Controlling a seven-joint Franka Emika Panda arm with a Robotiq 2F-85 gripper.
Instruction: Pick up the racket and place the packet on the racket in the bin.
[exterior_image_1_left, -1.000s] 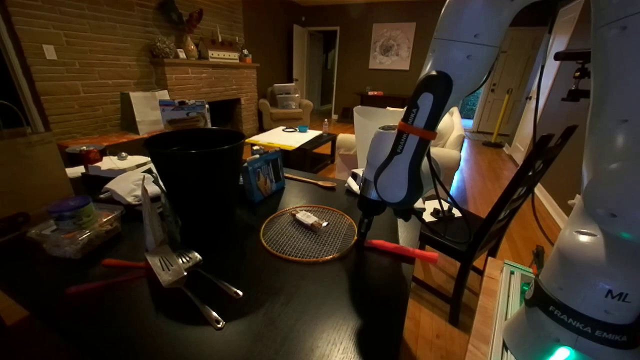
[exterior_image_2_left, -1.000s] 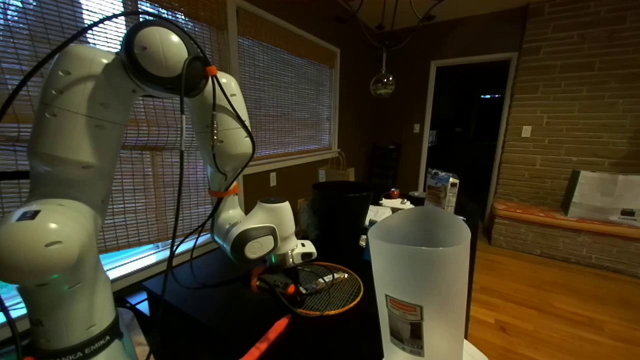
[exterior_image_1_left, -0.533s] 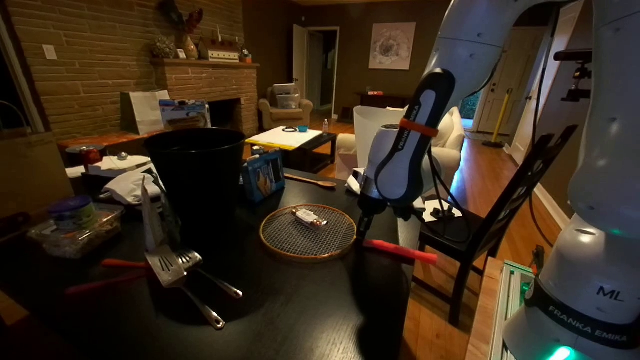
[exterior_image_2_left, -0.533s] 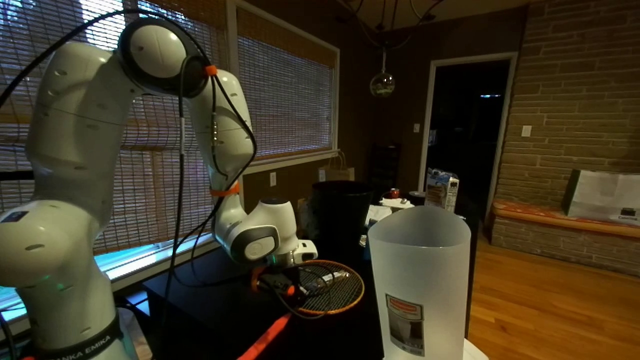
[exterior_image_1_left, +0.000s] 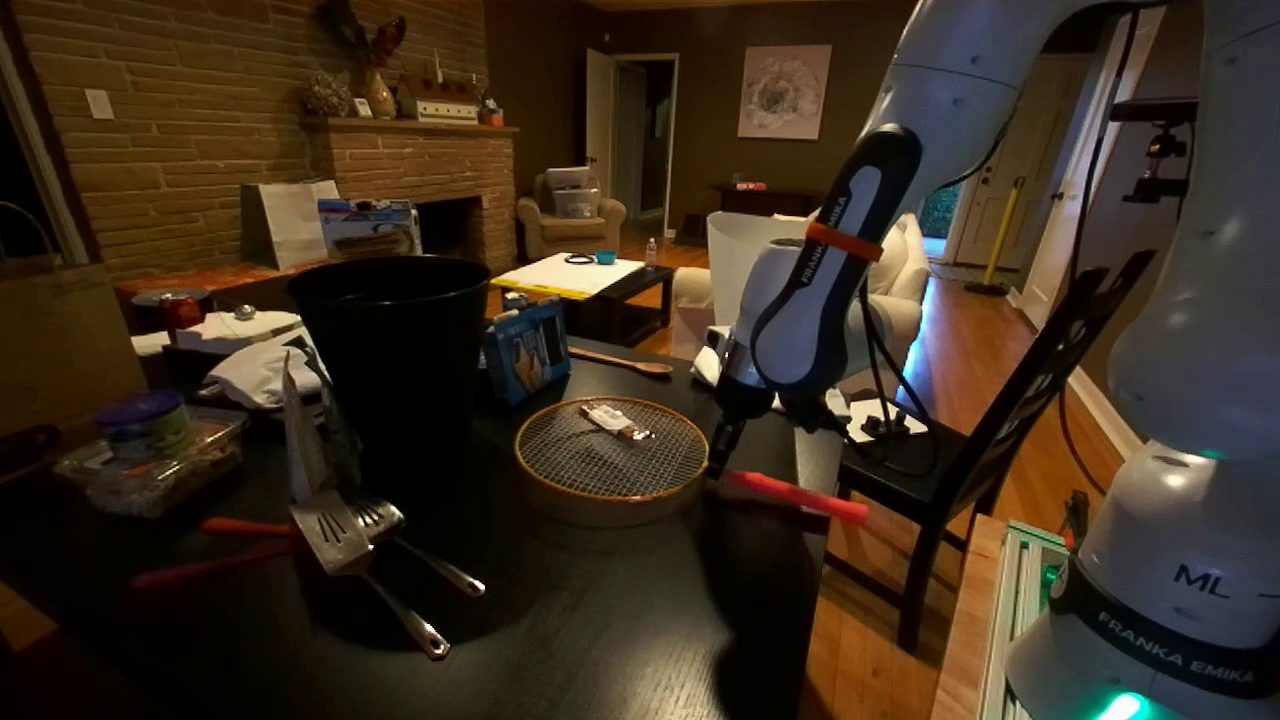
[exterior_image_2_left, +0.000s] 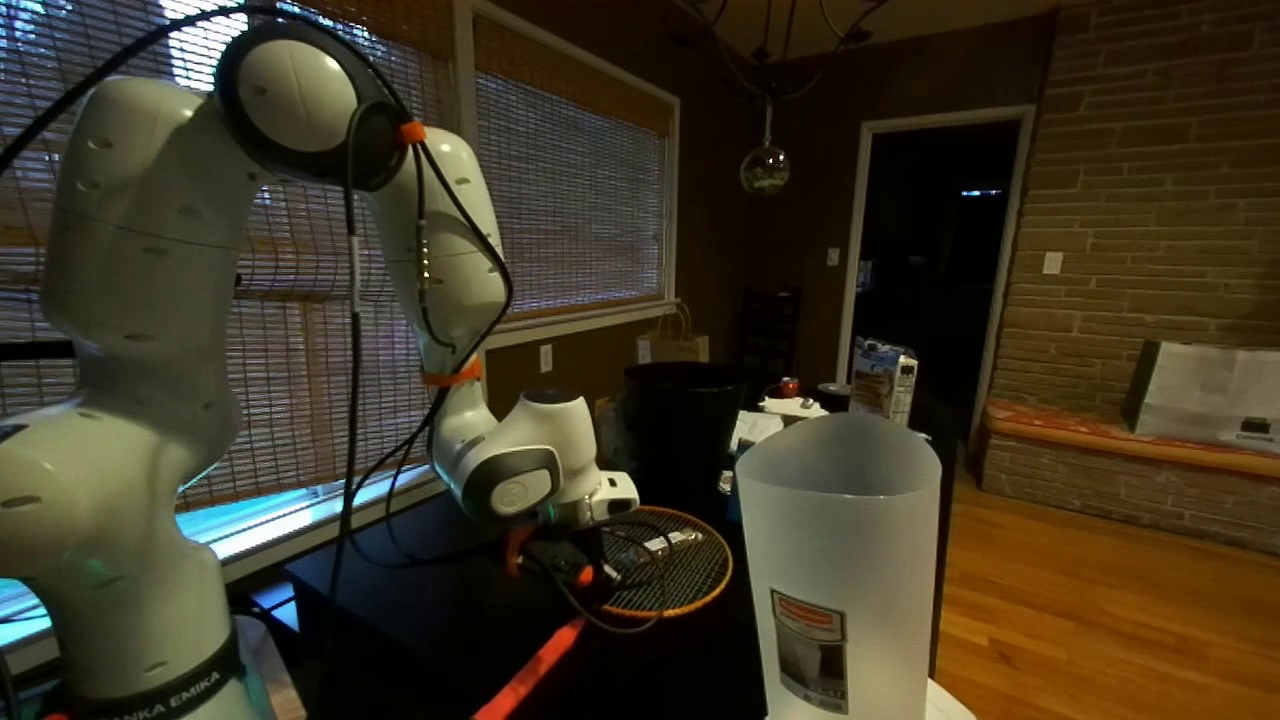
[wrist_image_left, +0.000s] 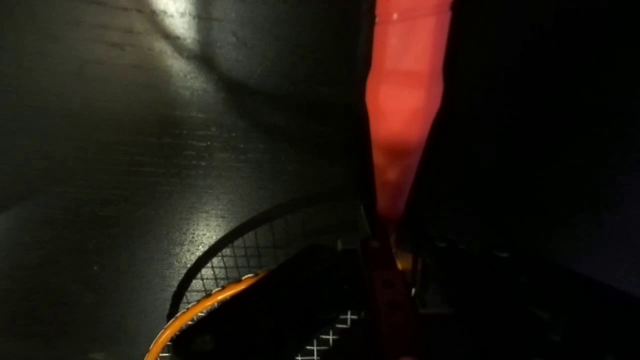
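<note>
The gripper (exterior_image_1_left: 714, 467) clamps the racket (exterior_image_1_left: 630, 472) between its jaws, above the table (exterior_image_1_left: 610, 610), packet (exterior_image_1_left: 614, 421) on mesh; handle juts past the table's edge, rim apart from the bin (exterior_image_1_left: 395, 345).

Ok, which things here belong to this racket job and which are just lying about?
For the job:
orange-rimmed, red-handled mesh racket
small flat whitish packet on the racket
tall black bin

Just lying about:
slotted metal spatula
wooden spoon
blue printed box
frosted white tapered container
</note>
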